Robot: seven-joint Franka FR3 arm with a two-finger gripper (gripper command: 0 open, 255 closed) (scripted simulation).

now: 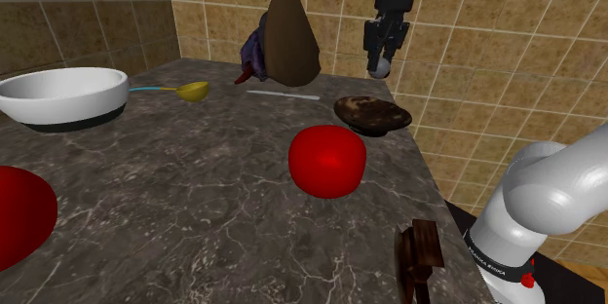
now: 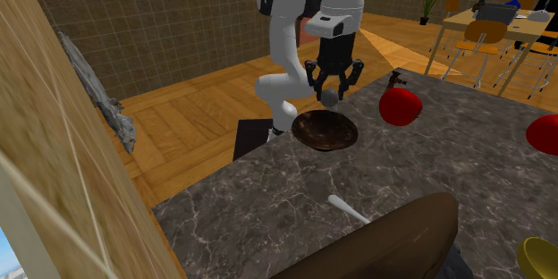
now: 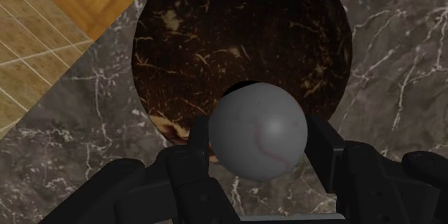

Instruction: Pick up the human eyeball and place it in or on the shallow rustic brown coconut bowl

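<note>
As the wrist view shows, the hand (image 1: 383, 60) is clenched on the grey, red-veined eyeball (image 3: 258, 131), with one black finger pressed to each side. The eyeball is held in the air, clear of the marble table (image 1: 195, 195), above the dark brown coconut bowl (image 3: 237, 36) and not touching it. The bowl sits near the table's edge. A red rounded object (image 1: 327, 160) lies near the bowl, apart from it.
</note>
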